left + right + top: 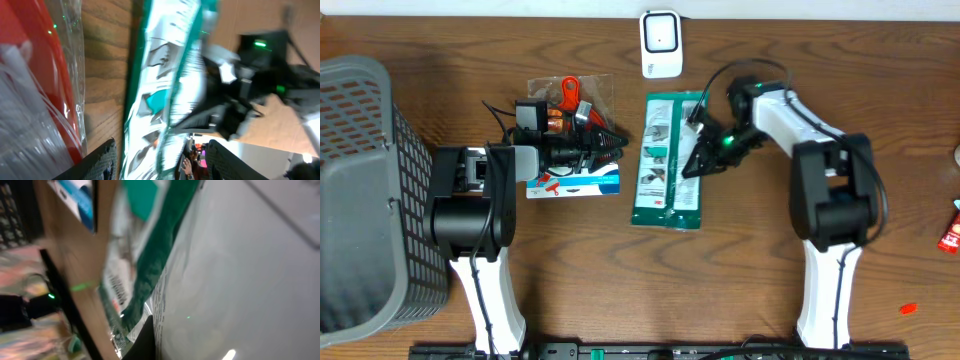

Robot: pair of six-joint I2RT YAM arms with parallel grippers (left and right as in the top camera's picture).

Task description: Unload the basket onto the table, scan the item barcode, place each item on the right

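Right claw (692,168) pinches the green packet (660,150).
The right arm (830,190) bends inward, its claw closed tight on the packet's right edge. The packet lies on the table (740,270) between the arms, its long axis running from the near side toward the white scanner (661,43) at the far edge. The left arm (470,210) reaches forward; the left claw (605,150) has its fingers (102,161) apart, holding nothing, over a blue-and-red packet (582,182).
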